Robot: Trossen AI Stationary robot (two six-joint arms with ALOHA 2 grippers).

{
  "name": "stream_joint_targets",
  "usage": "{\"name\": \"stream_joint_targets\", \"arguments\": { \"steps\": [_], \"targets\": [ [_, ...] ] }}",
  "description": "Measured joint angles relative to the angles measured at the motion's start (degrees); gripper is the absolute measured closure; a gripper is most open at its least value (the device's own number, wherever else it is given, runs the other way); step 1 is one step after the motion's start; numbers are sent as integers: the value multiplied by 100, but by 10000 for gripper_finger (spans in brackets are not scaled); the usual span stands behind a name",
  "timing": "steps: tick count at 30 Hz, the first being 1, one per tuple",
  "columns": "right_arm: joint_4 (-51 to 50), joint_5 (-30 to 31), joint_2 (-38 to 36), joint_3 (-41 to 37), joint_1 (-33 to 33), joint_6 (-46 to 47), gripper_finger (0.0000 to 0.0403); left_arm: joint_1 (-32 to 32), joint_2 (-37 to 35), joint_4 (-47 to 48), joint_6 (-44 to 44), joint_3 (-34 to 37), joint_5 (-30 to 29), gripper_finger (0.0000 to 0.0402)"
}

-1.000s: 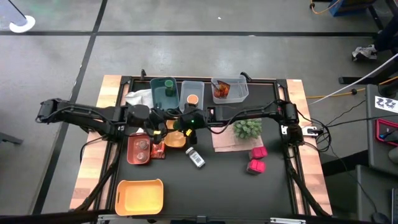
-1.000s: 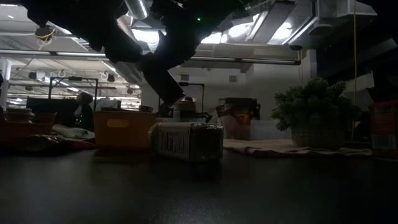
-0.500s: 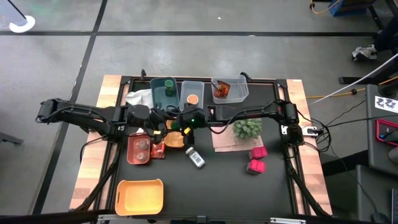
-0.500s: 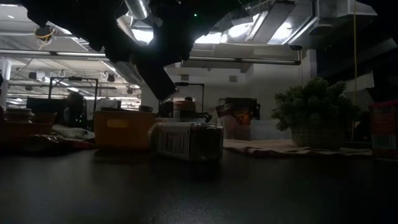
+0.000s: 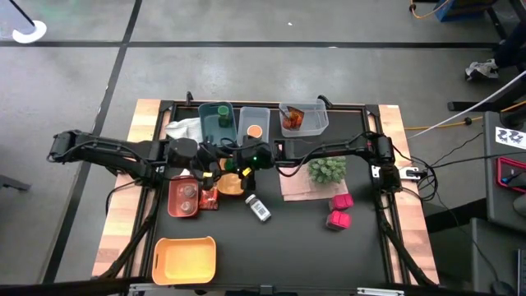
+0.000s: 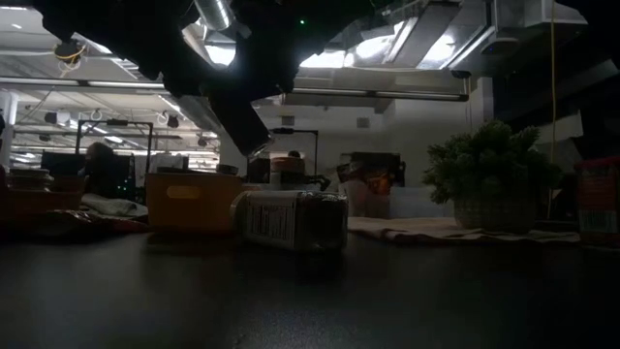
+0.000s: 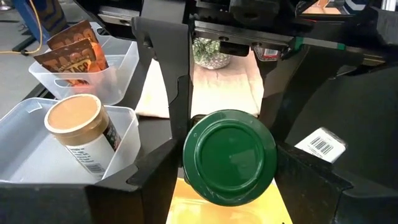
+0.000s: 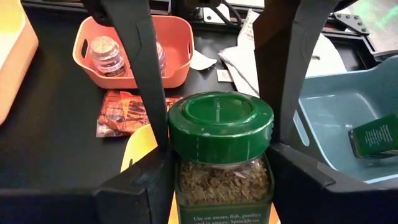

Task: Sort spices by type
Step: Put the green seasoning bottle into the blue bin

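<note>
A herb jar (image 8: 221, 180) with a green lid (image 7: 230, 155) hangs between both grippers, above an orange tray (image 5: 233, 184) left of the table's middle. My left gripper (image 7: 229, 160) comes from the table's left and is part open around the lid. My right gripper (image 8: 221, 155) reaches across from the right and is shut on the jar's body. A white labelled bottle (image 5: 260, 207) lies on its side on the table. Two magenta boxes (image 5: 339, 210) lie at the right. A red-orange packet (image 8: 127, 112) lies flat beside a tray (image 8: 134, 43) holding two jars. My left gripper has the lid's rim (image 7: 186, 155) between its two open fingers (image 8: 149, 87). It comes at the lid end along the jar, slanting down from the table's left. My right gripper pinches the jar's body (image 8: 180, 180) just below the lid. Its fingers (image 8: 140, 180) lie along the jar, slanting down from the table's right. The jar is lifted clear, with its lid toward the left arm.
At the far edge stand a green bin (image 5: 215, 122), a clear bin with an orange-lidded jar (image 7: 78, 130) and a clear bin of packets (image 7: 68, 53). A spiky plant (image 5: 327, 170) sits on a beige cloth. A yellow-orange bin (image 5: 185, 259) stands near the front left.
My right gripper has tipped and rolled a little in place while keeping hold of the jar. In the low view its finger has swung slightly up and to the left.
</note>
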State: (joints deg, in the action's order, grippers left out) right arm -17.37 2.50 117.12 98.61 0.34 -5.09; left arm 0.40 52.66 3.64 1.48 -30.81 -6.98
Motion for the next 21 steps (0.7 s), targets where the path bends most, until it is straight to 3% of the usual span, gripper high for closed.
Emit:
{"name": "stream_joint_targets", "arguments": {
  "steps": [5,10,21],
  "targets": [
    [-22,0,0,0,0,5,194,0,0,0,0,0,0,171],
    [-27,0,0,1,0,11,192,0,0,5,-17,0,4,211],
    [-52,8,2,2,0,25,154,0,0,0,2,0,17,211]
  ]
}}
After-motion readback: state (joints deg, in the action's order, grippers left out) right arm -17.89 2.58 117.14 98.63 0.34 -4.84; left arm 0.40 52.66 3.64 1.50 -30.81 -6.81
